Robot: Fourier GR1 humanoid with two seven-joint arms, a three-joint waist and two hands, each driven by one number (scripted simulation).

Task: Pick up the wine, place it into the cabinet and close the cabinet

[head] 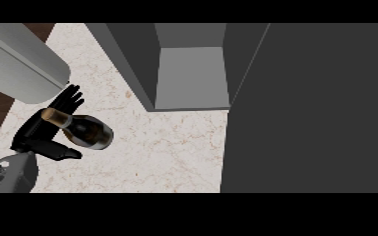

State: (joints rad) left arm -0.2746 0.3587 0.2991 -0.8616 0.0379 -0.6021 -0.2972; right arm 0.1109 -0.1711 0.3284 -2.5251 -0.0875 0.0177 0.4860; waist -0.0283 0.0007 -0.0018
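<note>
The wine bottle [90,132], dark with a tan neck, is at the left over the marbled counter [162,145]. My left hand [37,130] is right behind it. The fingers [70,97] stretch out straight above the bottle and the thumb [63,153] reaches below it, so the bottle sits between them. I cannot tell whether the palm touches the neck. The grey cabinet [192,75] stands open at the back centre with a bare inner shelf. Its door [303,110] is swung out and fills the right side. My right hand does not show.
A large rounded grey shape [29,65] fills the upper left corner, close above the hand. The cabinet's left wall [129,60] rises between the bottle and the opening. Bare counter lies between the bottle and the door.
</note>
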